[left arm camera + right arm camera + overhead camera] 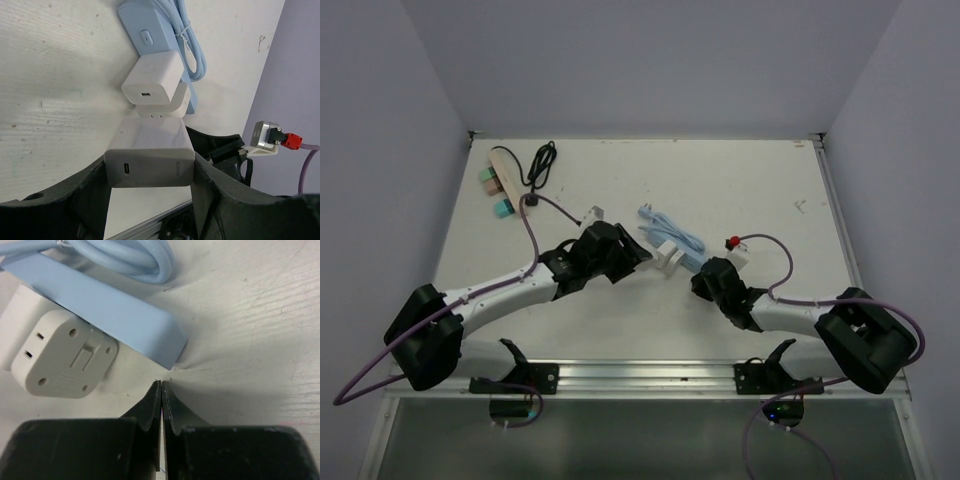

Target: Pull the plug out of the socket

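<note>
Both arms reach from their bases at six o'clock toward the middle of the white tabletop [760, 190], the left one stretched long and low from seven o'clock, the right one folded shorter from four o'clock.

The left gripper [150, 169] is clamped on the white rectangular charger block [150, 145], one finger on each long side, with the block's small port facing the wrist camera. The right gripper [161, 387] is pressed closed on nothing. Its tips are down at the tabletop, just beside the end corner of the pale blue plastic power strip [110, 322], possibly ready to steady it.

Just past the held block, at twelve o'clock in the left wrist view, sits the white plastic adapter [172, 102], with a white cube charger [152, 80] beside it. Both are against the blue strip, whose coiled blue cable [125, 257] lies beyond. The block's far face is clear of the adapter, whose slots are bare.

As I judge it, the grasp is made and the pull itself is done too: the block is out of the adapter and held free.

Far off at ten o'clock lie a beige power strip [505, 170] and a black cable [542, 162], well apart from the work.
</note>
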You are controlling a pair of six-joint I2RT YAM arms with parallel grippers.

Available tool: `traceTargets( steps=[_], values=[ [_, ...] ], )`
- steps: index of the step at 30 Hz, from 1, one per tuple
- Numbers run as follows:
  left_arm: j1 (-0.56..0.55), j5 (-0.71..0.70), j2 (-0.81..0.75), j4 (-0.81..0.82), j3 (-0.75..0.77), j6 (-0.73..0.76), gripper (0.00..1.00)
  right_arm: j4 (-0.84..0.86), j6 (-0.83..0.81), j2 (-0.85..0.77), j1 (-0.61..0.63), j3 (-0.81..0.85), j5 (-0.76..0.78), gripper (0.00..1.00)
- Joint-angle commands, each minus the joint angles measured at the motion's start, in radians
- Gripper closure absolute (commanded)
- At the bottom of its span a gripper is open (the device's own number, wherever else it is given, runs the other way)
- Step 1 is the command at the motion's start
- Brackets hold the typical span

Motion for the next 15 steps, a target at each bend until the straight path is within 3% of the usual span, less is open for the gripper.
traceTargets(
  steps=[1,7,15],
  values=[
    [-0.011,-0.021,-0.009,-0.003,0.055,0.024,1.00,-0.205,-0.013,0.048,-0.007,-0.019,0.120,1.00],
    [0.000,-0.048,-0.049,-0.046,0.051,0.064,1.00,-0.142,-0.039,0.003,-0.006,-0.060,0.090,1.00],
    [0.104,0.006,-0.135,0.018,-0.121,0.133,0.97,-0.053,-0.136,-0.060,-0.007,-0.080,-0.001,1.00]
  ],
)
